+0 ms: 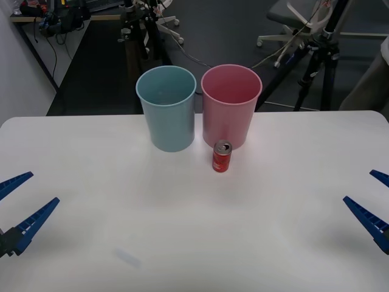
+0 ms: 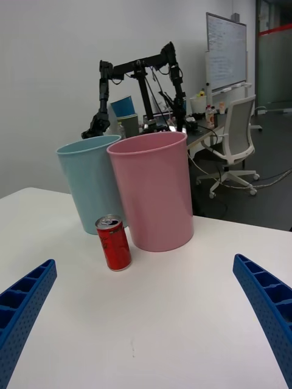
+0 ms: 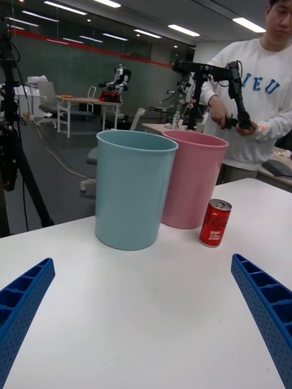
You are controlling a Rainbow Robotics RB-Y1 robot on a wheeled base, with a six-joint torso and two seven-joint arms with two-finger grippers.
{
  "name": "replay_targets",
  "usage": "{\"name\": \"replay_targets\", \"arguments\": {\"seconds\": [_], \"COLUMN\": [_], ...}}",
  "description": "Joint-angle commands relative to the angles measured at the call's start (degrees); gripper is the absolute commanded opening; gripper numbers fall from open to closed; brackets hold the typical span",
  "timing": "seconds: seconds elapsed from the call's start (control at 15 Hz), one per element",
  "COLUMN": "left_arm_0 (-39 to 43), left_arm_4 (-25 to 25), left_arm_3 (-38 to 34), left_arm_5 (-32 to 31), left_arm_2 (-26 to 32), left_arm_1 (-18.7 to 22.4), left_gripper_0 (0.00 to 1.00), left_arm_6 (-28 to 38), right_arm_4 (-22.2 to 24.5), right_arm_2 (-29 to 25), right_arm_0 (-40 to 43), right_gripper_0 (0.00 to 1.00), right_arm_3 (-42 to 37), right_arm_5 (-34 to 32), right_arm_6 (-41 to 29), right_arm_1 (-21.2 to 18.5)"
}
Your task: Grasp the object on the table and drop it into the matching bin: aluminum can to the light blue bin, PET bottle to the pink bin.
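Note:
A small red aluminum can (image 1: 222, 156) with a silver top stands upright on the white table (image 1: 194, 243), just in front of the pink bin (image 1: 231, 104). The light blue bin (image 1: 167, 107) stands right beside the pink one, on its left. In the right wrist view the can (image 2: 114, 242) sits before the pink bin (image 2: 153, 189) and the light blue bin (image 2: 91, 180). In the left wrist view the can (image 3: 215, 222) stands beside the pink bin (image 3: 193, 177) and the light blue bin (image 3: 132, 188). My left gripper (image 1: 15, 210) rests open at the table's left edge. My right gripper (image 1: 374, 204) rests open at the right edge. Both are far from the can.
Behind the table's far edge stand a black tripod (image 1: 319, 58) and an office chair (image 1: 292, 18). Wide bare tabletop lies between the grippers and the can.

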Motion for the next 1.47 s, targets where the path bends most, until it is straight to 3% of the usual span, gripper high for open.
{"name": "replay_targets", "arguments": {"seconds": [0.07,0.4,0.87,1.2,1.47], "left_arm_0": [0.0,0.0,0.0,0.0,0.0], "left_arm_4": [0.0,0.0,0.0,0.0,0.0], "left_arm_3": [0.0,0.0,0.0,0.0,0.0], "left_arm_5": [0.0,0.0,0.0,0.0,0.0], "left_arm_2": [0.0,0.0,0.0,0.0,0.0], "left_arm_1": [0.0,0.0,0.0,0.0,0.0], "left_gripper_0": [1.0,1.0,1.0,1.0,1.0], "left_arm_6": [0.0,0.0,0.0,0.0,0.0], "right_arm_4": [1.51,3.27,4.41,3.62,0.9], "right_arm_2": [0.12,2.67,13.13,21.83,31.05], "right_arm_0": [0.83,1.97,3.82,3.29,1.27], "right_gripper_0": [1.0,1.0,1.0,1.0,1.0], "right_arm_3": [0.43,-1.06,-1.06,-1.06,-1.06], "right_arm_5": [0.21,1.01,4.61,14.72,26.49], "right_arm_6": [0.0,0.53,5.36,15.12,21.27], "right_arm_1": [2.43,2.61,2.61,3.22,3.22]}}
